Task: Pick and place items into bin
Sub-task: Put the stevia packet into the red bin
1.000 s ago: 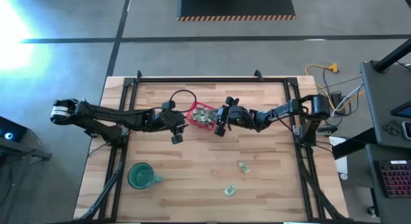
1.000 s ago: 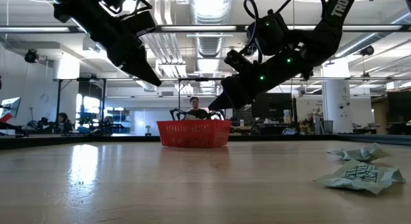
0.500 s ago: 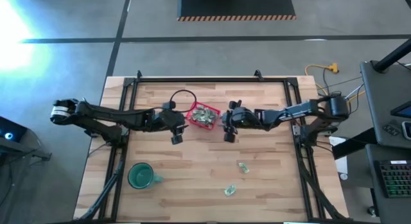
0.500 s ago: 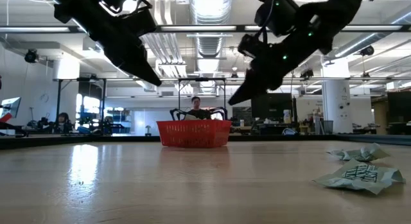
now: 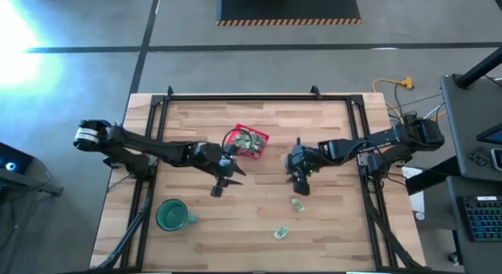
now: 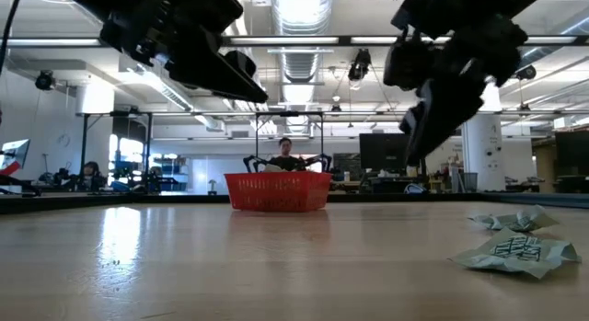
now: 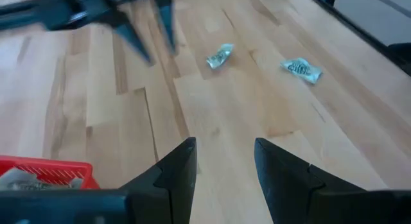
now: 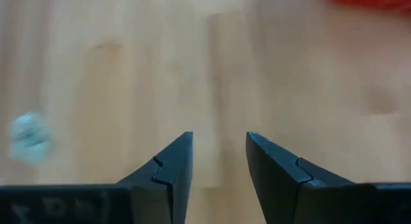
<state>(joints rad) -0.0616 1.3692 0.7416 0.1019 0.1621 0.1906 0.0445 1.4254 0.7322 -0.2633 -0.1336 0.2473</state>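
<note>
The bin, a red mesh basket (image 5: pixel 249 140) (image 6: pixel 278 190), stands on the wooden table a little behind its middle and holds several pale green-and-white wrapped items. Two loose items (image 5: pixel 297 203) (image 5: pixel 280 233) lie on the near right part of the table; they also show in the left wrist view (image 7: pixel 220 56) (image 7: pixel 302 68). My left gripper (image 5: pixel 234 170) (image 7: pixel 225 160) hovers open just in front of the basket, with nothing between its fingers. My right gripper (image 5: pixel 298 184) (image 8: pixel 218 153) hangs open and empty above the table, right of the basket and just behind the nearer loose item (image 8: pixel 29 137).
A round dark-green mug (image 5: pixel 171 215) stands at the near left of the table. Black frame rails (image 5: pixel 149 125) run along the left, right and far edges. Bare wood lies between the two grippers and toward the near edge.
My right gripper has left the basket, gone toward the table's right and near edge and tipped further downward, ending just behind the loose items. My left gripper has shifted a little toward the right and near edge and turned. Basket and loose items have stayed put.
</note>
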